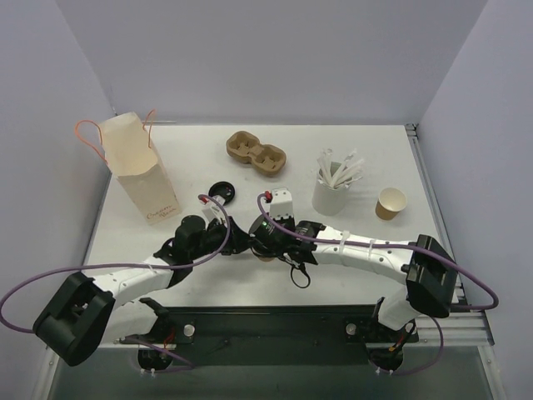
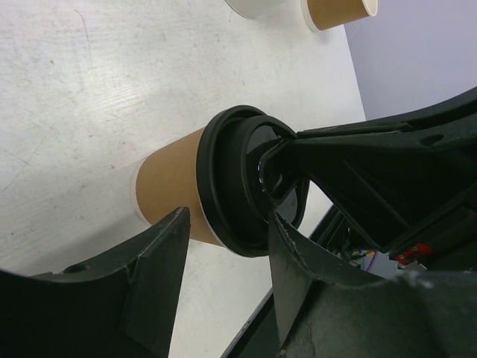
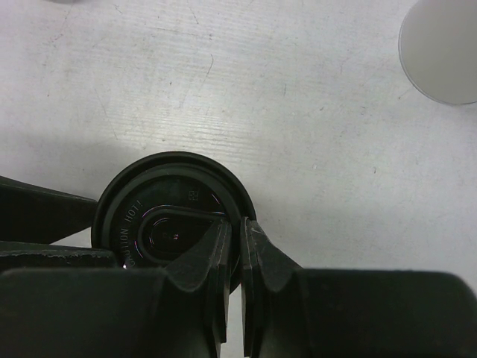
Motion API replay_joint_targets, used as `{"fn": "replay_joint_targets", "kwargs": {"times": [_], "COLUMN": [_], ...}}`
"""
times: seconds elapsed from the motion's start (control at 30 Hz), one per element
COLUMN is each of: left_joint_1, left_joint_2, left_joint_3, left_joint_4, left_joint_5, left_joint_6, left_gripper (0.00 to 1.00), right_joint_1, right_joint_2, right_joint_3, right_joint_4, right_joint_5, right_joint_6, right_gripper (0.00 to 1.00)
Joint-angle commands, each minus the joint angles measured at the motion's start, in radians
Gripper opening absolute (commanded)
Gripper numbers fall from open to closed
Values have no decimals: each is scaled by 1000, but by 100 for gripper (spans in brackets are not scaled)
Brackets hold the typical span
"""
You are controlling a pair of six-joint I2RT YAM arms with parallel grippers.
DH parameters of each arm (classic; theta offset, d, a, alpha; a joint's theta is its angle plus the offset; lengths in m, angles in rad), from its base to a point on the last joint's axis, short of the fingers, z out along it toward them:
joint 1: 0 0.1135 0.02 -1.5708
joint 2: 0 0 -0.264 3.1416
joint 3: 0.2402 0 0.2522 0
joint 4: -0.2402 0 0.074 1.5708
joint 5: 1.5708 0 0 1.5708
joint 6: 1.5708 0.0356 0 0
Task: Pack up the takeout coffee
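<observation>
A kraft-brown paper cup (image 2: 170,186) with a black lid (image 2: 227,186) stands on the white table between both grippers; only a sliver of it shows in the top view (image 1: 265,256). My right gripper (image 3: 240,230) is shut on the lid's rim (image 3: 171,195), seen from above. My left gripper (image 2: 227,242) is open, its fingers on either side of the cup's top, not pressing it. A second kraft-brown takeout cup (image 1: 391,202) with a white inside stands open and unlidded at the right, and also shows in the left wrist view (image 2: 339,11).
A paper bag (image 1: 137,171) with orange handles stands at the back left. A brown two-hole cup carrier (image 1: 256,152) lies at the back centre. A loose black lid (image 1: 221,192) lies near my left wrist. A white cup of white sticks (image 1: 331,193) stands right of centre.
</observation>
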Motion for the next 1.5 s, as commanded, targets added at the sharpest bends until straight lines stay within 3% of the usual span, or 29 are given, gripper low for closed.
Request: {"fn": "replay_joint_targets", "kwargs": {"times": [0.0,0.2,0.93,1.27,1.4,1.47], "left_joint_1": [-3,-3,-97,-154,-154,-154], "left_joint_2": [-20,-2,144,115,72,46], "left_joint_3": [-20,-48,-128,-155,-155,-112], "left_joint_4": [-212,-269,-180,-183,-161,-197], "left_joint_5": [-142,-193,-252,-298,-259,-237], "left_joint_6": [73,56,26,9,6,13], "left_gripper": [54,54,48,47,48,48], "right_joint_1": [5,3,11,13,11,10], "right_joint_2": [54,62,110,84,58,42], "right_joint_3": [-78,-105,-187,-240,-199,-147], "right_joint_4": [-53,-38,28,65,49,15], "right_joint_5": [-80,-93,-85,-68,-91,-90], "right_joint_6": [42,52,95,109,71,43], "right_gripper": [0,0,0,0,0,5]}}
